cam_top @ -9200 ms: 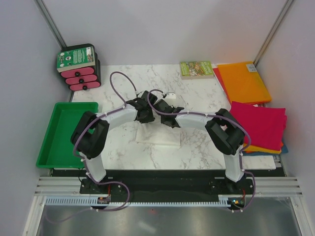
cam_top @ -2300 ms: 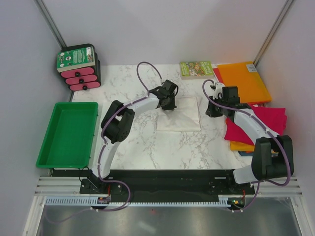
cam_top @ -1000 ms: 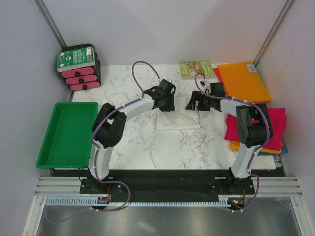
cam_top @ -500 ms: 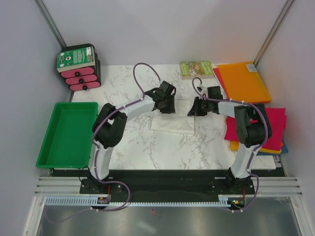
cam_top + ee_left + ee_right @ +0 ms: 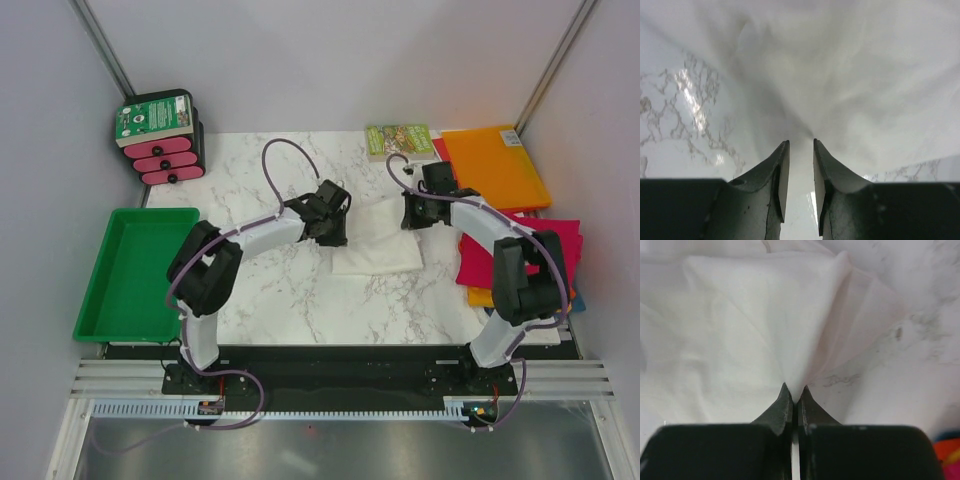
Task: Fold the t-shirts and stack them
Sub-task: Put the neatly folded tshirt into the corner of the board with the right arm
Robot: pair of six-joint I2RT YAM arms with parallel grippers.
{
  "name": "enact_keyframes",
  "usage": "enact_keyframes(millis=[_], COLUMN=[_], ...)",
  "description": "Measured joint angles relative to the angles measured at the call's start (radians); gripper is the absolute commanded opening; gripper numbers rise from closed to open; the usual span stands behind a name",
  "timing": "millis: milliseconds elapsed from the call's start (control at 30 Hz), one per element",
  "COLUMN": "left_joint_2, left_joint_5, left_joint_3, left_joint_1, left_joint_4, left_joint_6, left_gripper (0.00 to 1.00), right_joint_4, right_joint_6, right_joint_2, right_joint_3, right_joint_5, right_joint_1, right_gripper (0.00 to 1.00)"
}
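Observation:
The thin white t-shirt (image 5: 380,250) lies folded into a rough rectangle on the marble table, right of the middle. My left gripper (image 5: 336,233) is at its left edge, its jaws closed to a narrow gap with white cloth (image 5: 840,75) beyond the tips (image 5: 800,145). My right gripper (image 5: 411,217) is at about the middle of the shirt's right edge, shut tight on a pinch of white cloth (image 5: 740,315) at its tips (image 5: 794,388). A folded orange shirt (image 5: 495,165) lies at the far right. A magenta shirt (image 5: 555,250) lies on orange and blue ones at the right edge.
A small green-covered book (image 5: 398,140) lies at the back, just beyond the right gripper. A green tray (image 5: 150,212) sits at the left edge. A black holder with pink pieces (image 5: 160,135) stands at the back left. Grey walls close in the sides.
Both grippers have moved right with the white shirt, which slid to the right across the table. The right gripper has shifted toward the middle of the shirt's right edge.

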Motion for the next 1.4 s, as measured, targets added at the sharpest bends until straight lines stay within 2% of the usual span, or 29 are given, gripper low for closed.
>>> enact_keyframes(millis=[333,567,933,1233,1400], left_joint_2=[-0.325,-0.438,-0.534,-0.534,-0.534], left_joint_5=[-0.039,-0.048,-0.047,-0.047,-0.046], left_joint_3=[-0.216,-0.355,-0.490,-0.529,-0.532], left_joint_1=[-0.055,-0.097,-0.146,-0.158,-0.173], left_joint_4=[0.023,0.027,0.047,0.061,0.073], left_joint_6=[-0.039,-0.086,-0.138,-0.176,-0.192], left_gripper=[0.32,0.32,0.32,0.32,0.32], right_joint_4=[-0.183,-0.309,-0.378,-0.419,-0.428], right_joint_6=[-0.098,-0.113,-0.249,-0.349,-0.385], right_joint_2=[-0.190,-0.257,-0.385,-0.310,-0.349], right_joint_3=[0.253,0.296,0.304,0.483,0.457], right_joint_5=[0.194,0.296,0.364,0.363,0.356], right_joint_1=[-0.004,-0.009,-0.095,-0.131,-0.156], right_gripper=[0.00,0.00,0.00,0.00,0.00])
